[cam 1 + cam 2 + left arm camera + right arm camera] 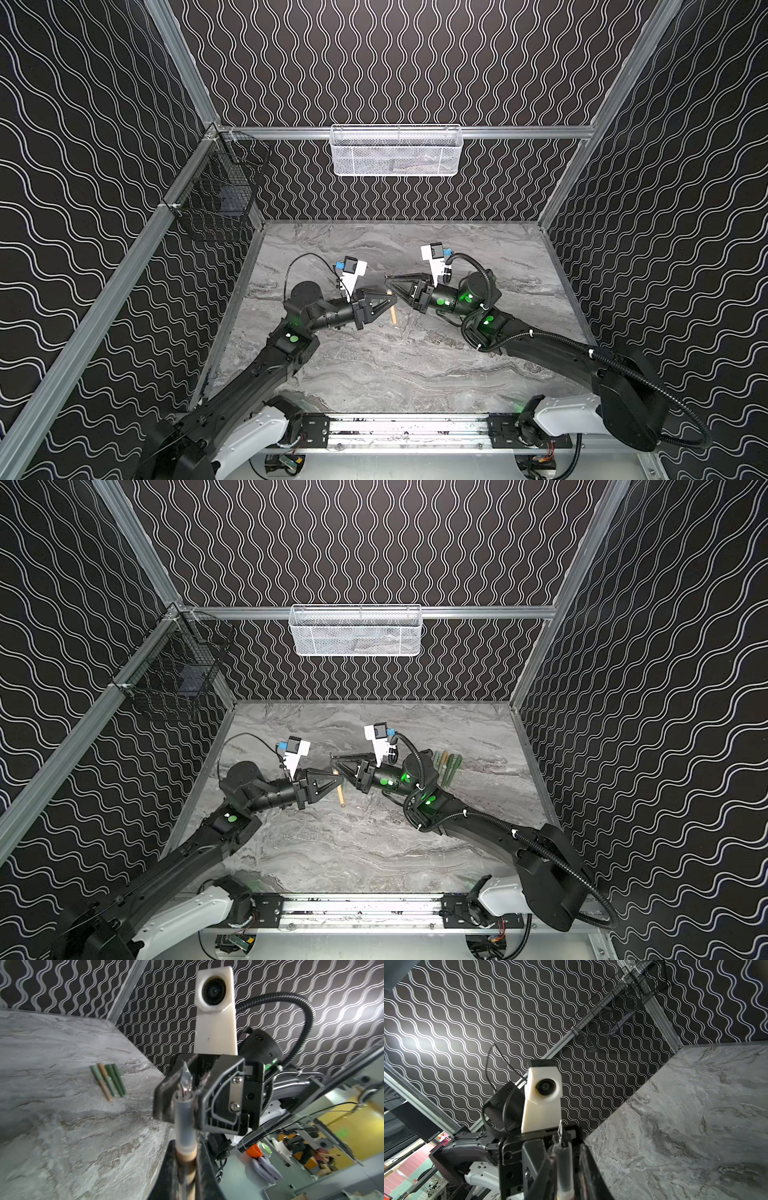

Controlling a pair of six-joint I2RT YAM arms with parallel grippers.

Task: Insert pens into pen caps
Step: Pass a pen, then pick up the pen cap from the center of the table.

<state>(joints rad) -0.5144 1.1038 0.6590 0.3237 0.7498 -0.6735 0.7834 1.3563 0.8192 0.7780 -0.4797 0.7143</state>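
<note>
A tan-barrelled pen (393, 316) (341, 796) hangs in mid-air over the middle of the marble table (374, 374). My left gripper (391, 297) (186, 1147) is shut on its tan barrel. The pen's grey front section (184, 1122) (564, 1167) and its nib sit between the fingers of my right gripper (388, 283) (566, 1147). Those jaws stand slightly apart, leaving a dark gap on one side of the pen. Several green and tan pens with pen caps (446, 766) (108, 1081) lie side by side in a tight row behind the right arm. I cannot tell which of them are joined.
A white mesh basket (395, 151) hangs on the back wall. A black wire basket (220, 195) hangs on the left wall. Patterned walls close in the table on three sides. Both arms reach in from the front rail (407, 428).
</note>
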